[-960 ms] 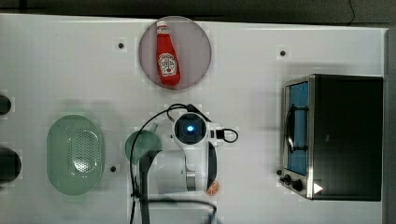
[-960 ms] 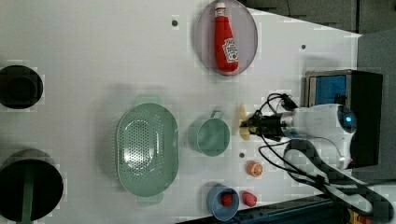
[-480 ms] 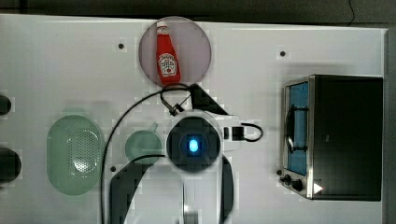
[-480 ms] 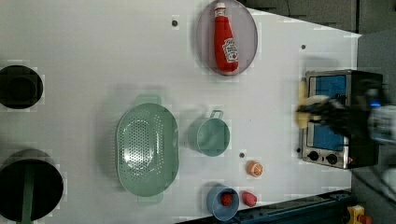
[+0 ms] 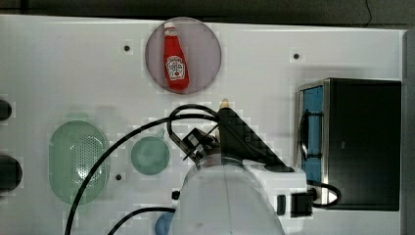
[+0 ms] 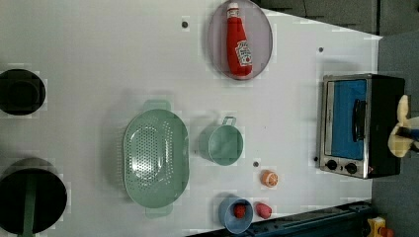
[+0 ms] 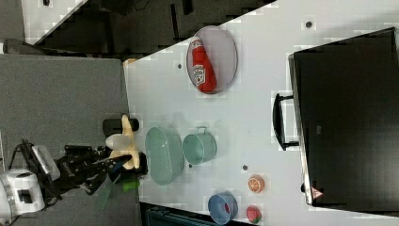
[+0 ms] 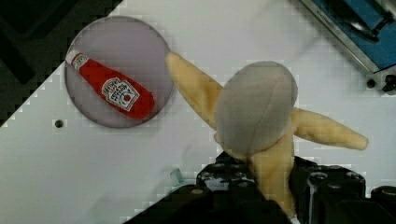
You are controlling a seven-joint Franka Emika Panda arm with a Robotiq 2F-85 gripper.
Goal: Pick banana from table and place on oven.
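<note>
Your banana (image 8: 256,114) reads as a plush toy, so expect it to be light, soft and squashy, unlikely to slip and in no danger of breaking; it will hold its shape rather than flop, and I judge the thick middle where the peel flaps meet the best place to hold it; it looks pale cream-yellow, with a rounded greyish bulb of fruit and tapered peel flaps splaying outward (one pointing toward the ketchup bottle (image 8: 111,89) on its round plate (image 8: 93,56)). The gripper (image 7: 113,162) is pinched narrowly on the banana's lower end, fingers closed into the soft fabric; the banana is held up in the air, clear of the table (image 5: 73,73). In the left view the banana (image 6: 401,129) hangs at the frame's right edge beyond the oven (image 6: 383,126); you are mid-carry, and the oven's black top (image 5: 367,142) is bare.
</note>
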